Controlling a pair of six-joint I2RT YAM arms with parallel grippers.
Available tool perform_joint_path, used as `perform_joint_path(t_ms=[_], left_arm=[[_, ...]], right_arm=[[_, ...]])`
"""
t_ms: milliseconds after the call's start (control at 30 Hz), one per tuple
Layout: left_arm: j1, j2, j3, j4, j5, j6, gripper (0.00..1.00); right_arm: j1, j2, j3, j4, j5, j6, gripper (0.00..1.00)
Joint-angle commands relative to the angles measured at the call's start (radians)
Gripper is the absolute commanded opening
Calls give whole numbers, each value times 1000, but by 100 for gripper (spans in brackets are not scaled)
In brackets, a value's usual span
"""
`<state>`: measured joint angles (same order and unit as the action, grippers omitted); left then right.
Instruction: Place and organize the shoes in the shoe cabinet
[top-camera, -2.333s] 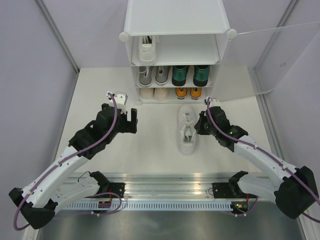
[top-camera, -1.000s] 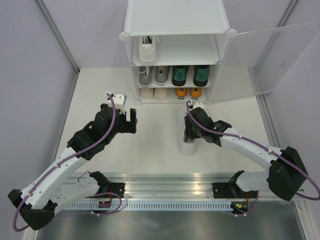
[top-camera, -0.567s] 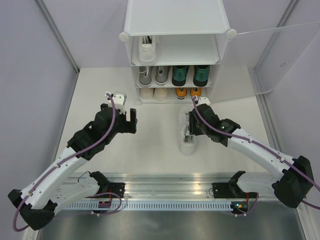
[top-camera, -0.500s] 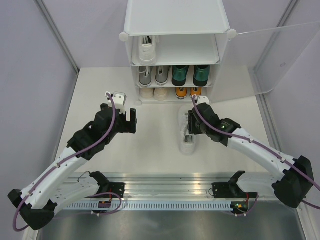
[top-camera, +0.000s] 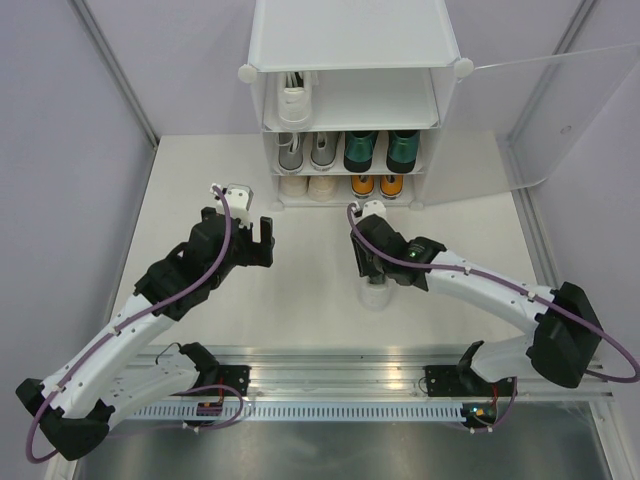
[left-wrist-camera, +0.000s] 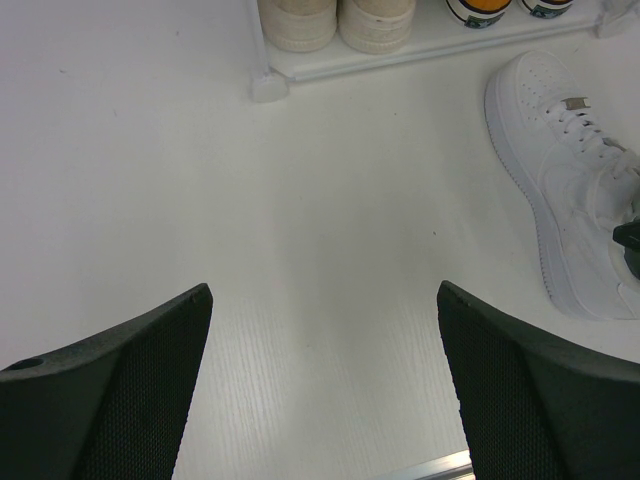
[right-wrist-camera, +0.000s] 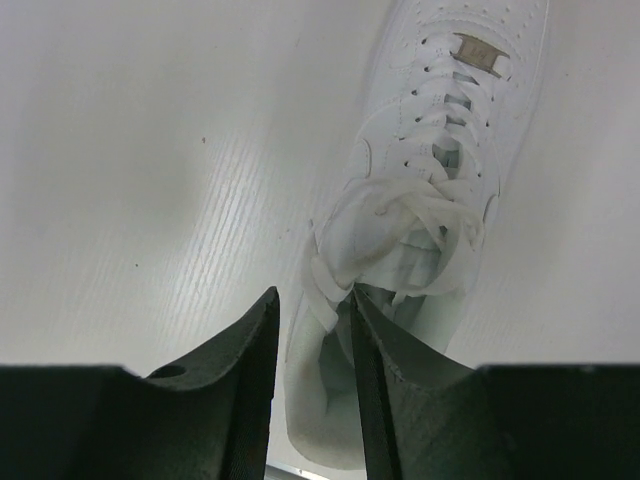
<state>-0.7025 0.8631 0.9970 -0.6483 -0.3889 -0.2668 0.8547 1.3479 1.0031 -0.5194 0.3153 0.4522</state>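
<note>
Nine shoes stand already inside the shoe cabinet: one white sneaker on the top shelf, the grey lace-ups and the dark green shoes on the middle shelf, and the cream pair and the orange lace-ups at the bottom. Only the second white sneaker is left. It lies on the table just in front of the cabinet, with its toe towards it.

The right gripper is down on this sneaker. Its jaws are narrow, with the side wall of the collar between them, and they are still closing on it.

The left gripper hangs wide and holds nothing, in front of the cabinet's left corner.

I judge the task nearly finished: this last sneaker must be lifted and set beside its mate on the top shelf
</note>
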Motion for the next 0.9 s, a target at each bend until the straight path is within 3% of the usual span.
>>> perform_joint_path(t_ms=[0,300,633,867], left_arm=[[0,-6,5,33,7,28,95],[0,-1,5,32,7,28,95],[1,-1,5,33,9,26,95],[1,-1,3,33,10,26,95]], right_arm=[[9,34,38,32,50,-21,39],[49,91,35,13,131,-10,31],[52,36,5,-10,168,22,4],[52,-24,-37,-21,186,39,1]])
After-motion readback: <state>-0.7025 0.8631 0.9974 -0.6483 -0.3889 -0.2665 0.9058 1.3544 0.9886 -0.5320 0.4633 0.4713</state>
